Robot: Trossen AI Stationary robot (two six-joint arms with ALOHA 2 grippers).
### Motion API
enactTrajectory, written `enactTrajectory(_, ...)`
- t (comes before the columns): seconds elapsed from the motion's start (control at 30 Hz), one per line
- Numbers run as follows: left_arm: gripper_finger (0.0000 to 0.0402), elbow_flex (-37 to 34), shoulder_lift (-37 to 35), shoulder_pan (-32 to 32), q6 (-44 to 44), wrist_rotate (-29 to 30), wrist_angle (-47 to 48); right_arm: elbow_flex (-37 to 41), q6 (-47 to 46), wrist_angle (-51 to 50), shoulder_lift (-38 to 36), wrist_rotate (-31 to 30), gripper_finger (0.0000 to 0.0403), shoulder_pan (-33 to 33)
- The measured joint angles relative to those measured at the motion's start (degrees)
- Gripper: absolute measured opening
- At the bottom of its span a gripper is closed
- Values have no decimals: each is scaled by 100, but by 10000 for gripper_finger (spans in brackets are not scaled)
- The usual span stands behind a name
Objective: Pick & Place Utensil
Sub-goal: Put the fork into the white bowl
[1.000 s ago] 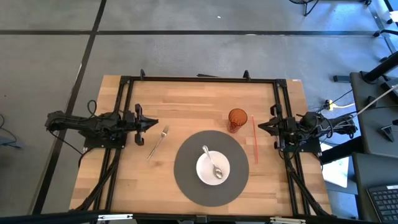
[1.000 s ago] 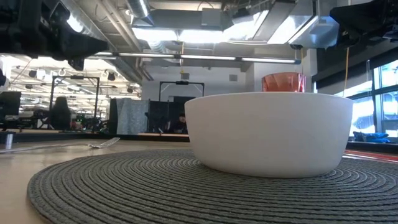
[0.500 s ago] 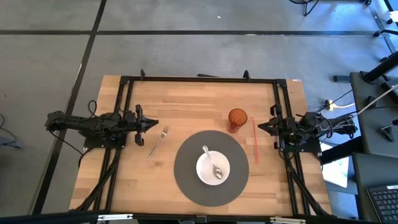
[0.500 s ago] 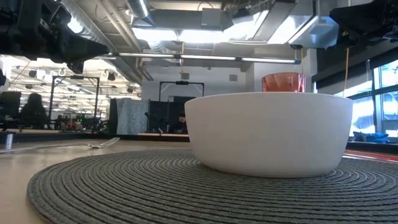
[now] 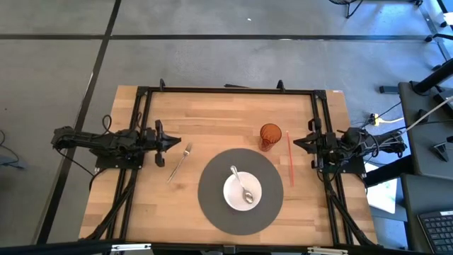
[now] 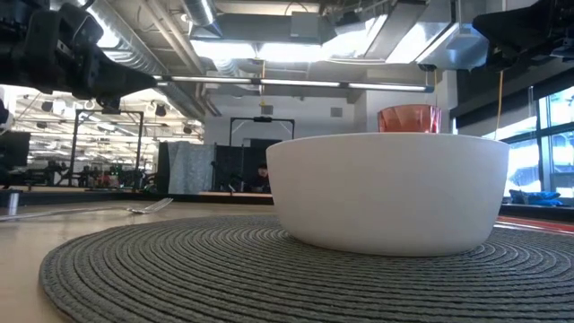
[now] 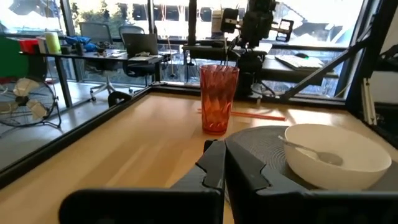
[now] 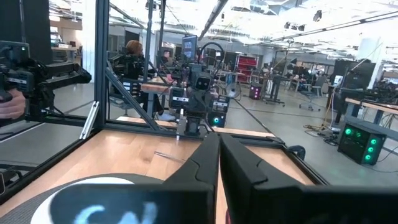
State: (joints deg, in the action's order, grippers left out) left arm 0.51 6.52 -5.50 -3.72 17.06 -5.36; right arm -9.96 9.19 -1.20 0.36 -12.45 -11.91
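The left gripper (image 5: 172, 142) hangs well above the wooden table (image 5: 212, 113) at its left edge, fingers pressed together with nothing between them. Just ahead of its tip, a little to the near side, lies the fork (image 5: 180, 161), flat on the wood, tines toward the gripper and handle angled away toward the table's front. Farther out in the same direction sits the round grey woven placemat (image 5: 212, 202), and on it the white bowl (image 5: 243, 190) with a spoon (image 5: 240, 183) resting inside. Beyond the mat's far rim stands the upright orange tumbler (image 5: 270, 136), with a thin red straw (image 5: 289, 157) lying flat on the wood beside it. The right gripper (image 5: 296, 142) waits at the opposite edge, just past the straw, its fingers likewise closed together and empty, pointing toward the tumbler.
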Motion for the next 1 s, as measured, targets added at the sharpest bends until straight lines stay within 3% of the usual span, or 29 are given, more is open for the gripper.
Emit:
enactTrajectory(0.43, 1, 0, 0, 0, 141, -11, 145, 0, 26, 3, 2, 0, 16, 0)
enactTrajectory(0.73, 2, 0, 38, -2, -255, -216, 241, 1, 16, 3, 2, -2, 16, 1)
enactTrajectory(1.0, 2, 401, 91, -2, -996, 166, 382, 1, -16, 3, 1, -1, 16, 0)
